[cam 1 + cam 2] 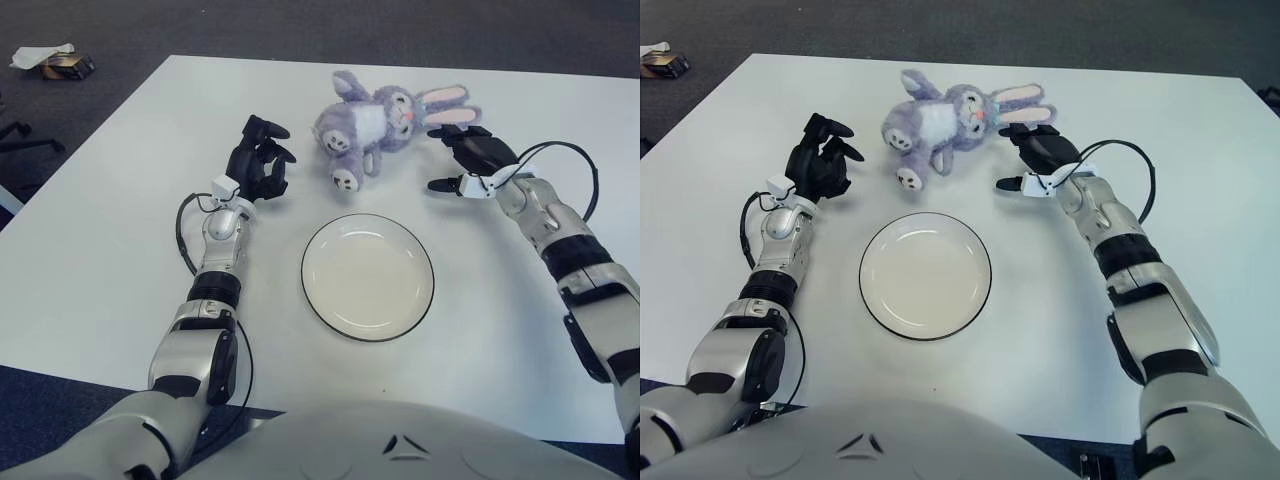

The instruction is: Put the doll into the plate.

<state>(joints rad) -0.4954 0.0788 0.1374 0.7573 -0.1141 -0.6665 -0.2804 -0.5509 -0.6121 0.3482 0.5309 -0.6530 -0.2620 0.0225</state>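
Left eye view: purple-and-white bunny doll (385, 125) lying sideways.

The table (120, 240) runs off the left and right edges, so its near corners go unseen. Beyond its far left corner, a small box (66, 66) under crumpled paper (40, 54) is too small to identify. The doll (385, 125) hides its own underside.

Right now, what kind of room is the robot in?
Probably an office or lab: a big white table stands on dark grey carpet, and a chair base shows at the left edge.
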